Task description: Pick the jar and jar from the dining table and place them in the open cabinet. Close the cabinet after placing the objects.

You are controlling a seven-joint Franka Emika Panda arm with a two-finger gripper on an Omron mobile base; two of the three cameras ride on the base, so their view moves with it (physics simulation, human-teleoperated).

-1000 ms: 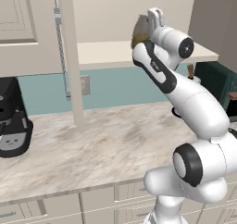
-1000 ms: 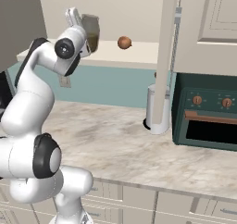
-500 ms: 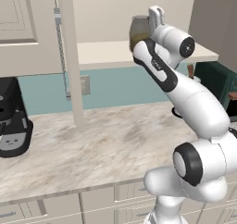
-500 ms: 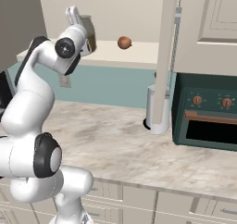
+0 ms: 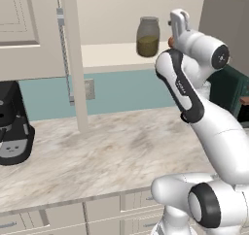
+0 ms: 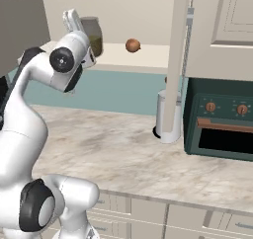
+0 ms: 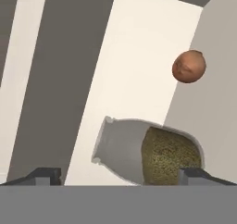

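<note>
A: What's hidden around the jar (image 6: 92,34)?

B: In the right base view the arm's hand covers its left side. In the hand view its lower edge is cut off at the bottom, between the end effector (image 7: 119,176) fingertips.

A: And the ball (image 5: 171,39)?

B: From the left base view, just a sliver shows behind the hand.

A: The cabinet (image 5: 29,30)?

B: Its doors run off the top of both base views.
</note>
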